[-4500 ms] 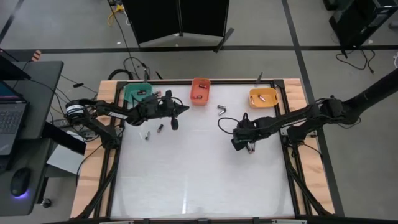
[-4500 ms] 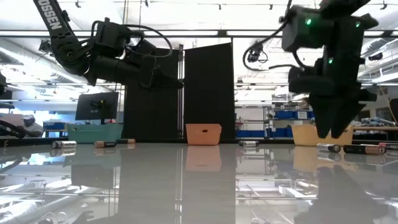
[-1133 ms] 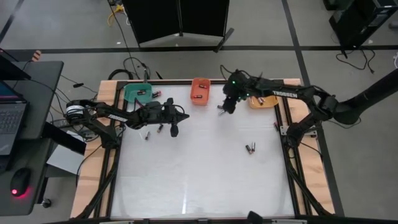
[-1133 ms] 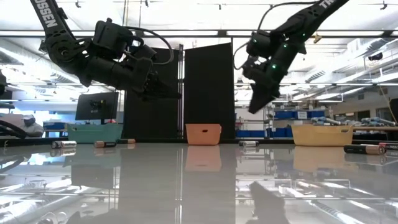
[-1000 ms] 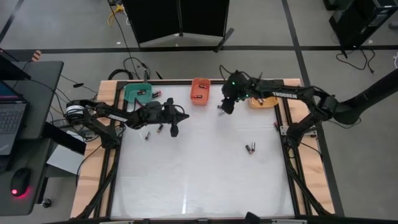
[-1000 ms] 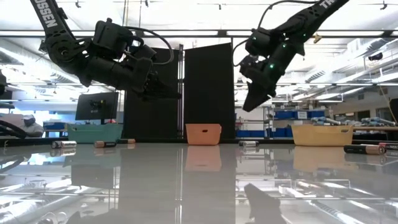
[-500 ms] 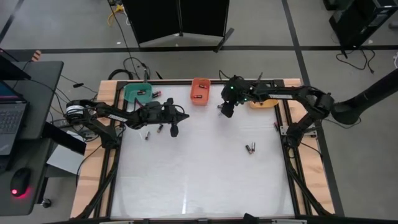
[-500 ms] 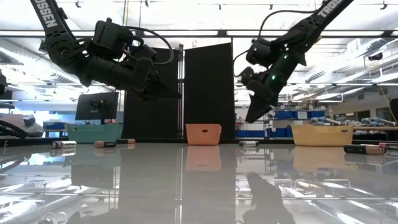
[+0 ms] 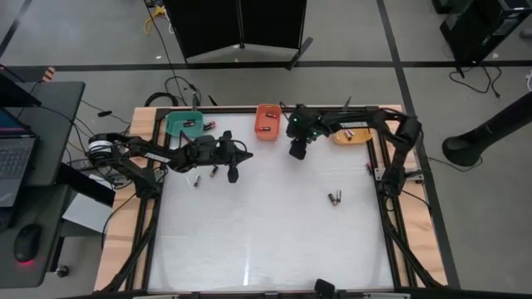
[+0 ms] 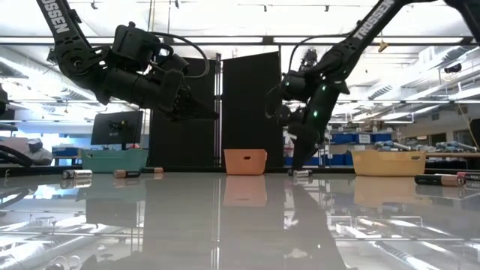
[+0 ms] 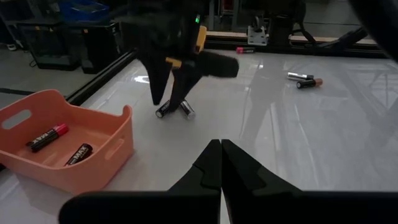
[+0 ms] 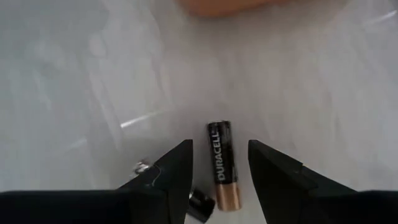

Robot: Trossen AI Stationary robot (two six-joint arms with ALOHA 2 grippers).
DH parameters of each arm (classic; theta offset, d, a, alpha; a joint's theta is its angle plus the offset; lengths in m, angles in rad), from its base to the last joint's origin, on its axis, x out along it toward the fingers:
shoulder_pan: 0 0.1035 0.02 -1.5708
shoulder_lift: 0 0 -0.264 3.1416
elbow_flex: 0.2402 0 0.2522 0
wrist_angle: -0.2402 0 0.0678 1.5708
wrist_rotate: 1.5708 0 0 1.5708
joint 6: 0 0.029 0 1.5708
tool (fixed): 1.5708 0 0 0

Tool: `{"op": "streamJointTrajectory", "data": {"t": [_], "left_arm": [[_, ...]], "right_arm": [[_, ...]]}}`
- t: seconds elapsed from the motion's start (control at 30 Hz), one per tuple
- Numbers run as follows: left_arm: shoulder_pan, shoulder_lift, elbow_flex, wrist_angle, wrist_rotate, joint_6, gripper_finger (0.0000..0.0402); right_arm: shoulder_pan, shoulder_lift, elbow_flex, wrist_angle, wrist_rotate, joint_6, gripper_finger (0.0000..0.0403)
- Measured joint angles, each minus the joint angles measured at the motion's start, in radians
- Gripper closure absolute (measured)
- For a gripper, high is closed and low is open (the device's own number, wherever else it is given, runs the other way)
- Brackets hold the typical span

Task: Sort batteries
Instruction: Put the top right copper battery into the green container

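In the right wrist view a second battery (image 12: 200,204) hides behind a finger (image 12: 163,176) — cut off at the bottom; the bin (image 12: 236,5) is blurred at the top edge.

Both arms are matte black, built from tubular links joined by thick rounded housings. The left arm (image 10: 82,56) carries white block lettering along its upper link, partly cut off at the frame edge, and a thin black cable loops over its wrist. The right arm (image 10: 352,41) bears white "TROSSEN" lettering on its slim link, with a small green light glowing on the wrist housing and a looping black cable beside it. In the left wrist view the right arm's wrist shows a yellow-orange patch. Each gripper has two black, wedge-shaped fingers (image 12: 273,171) with flat inner faces.
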Motion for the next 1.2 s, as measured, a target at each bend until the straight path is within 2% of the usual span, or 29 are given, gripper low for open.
{"op": "streamJointTrajectory", "data": {"t": [0.2,0.4,0.57,0.77,0.87,0.97,1.1,1.2], "left_arm": [[0.0,0.0,0.0,-0.003,0.0,0.0,0.0394],[0.0,0.0,0.0,0.005,0.0,-0.005,0.0394],[0.0,0.0,0.0,0.039,0.0,-0.026,0.0394],[0.003,0.0,0.0,0.104,0.0,-0.083,0.0394],[0.003,0.0,0.0,0.157,0.002,-0.114,0.0394],[-0.002,0.0,0.0,0.206,0.004,-0.118,0.0394],[-0.022,0.0,0.012,0.242,0.037,-0.119,0.0393],[-0.044,0.0,0.042,0.239,0.072,-0.131,0.0377]], "right_arm": [[0.001,0.051,0.021,-0.001,0.019,-0.012,0.0264],[0.006,0.05,0.021,0.003,0.024,-0.043,0.0347],[0.028,0.004,0.015,0.021,0.06,-0.072,0.0347],[0.076,-0.136,0.007,0.099,0.087,-0.046,0.0347],[0.111,-0.218,-0.047,0.261,0.04,-0.016,0.0347],[0.156,-0.279,-0.158,0.534,0.006,0.055,0.0347],[0.23,-0.301,-0.309,0.962,-0.065,0.141,0.0347],[0.287,-0.289,-0.371,1.163,-0.071,0.163,0.0347]]}}
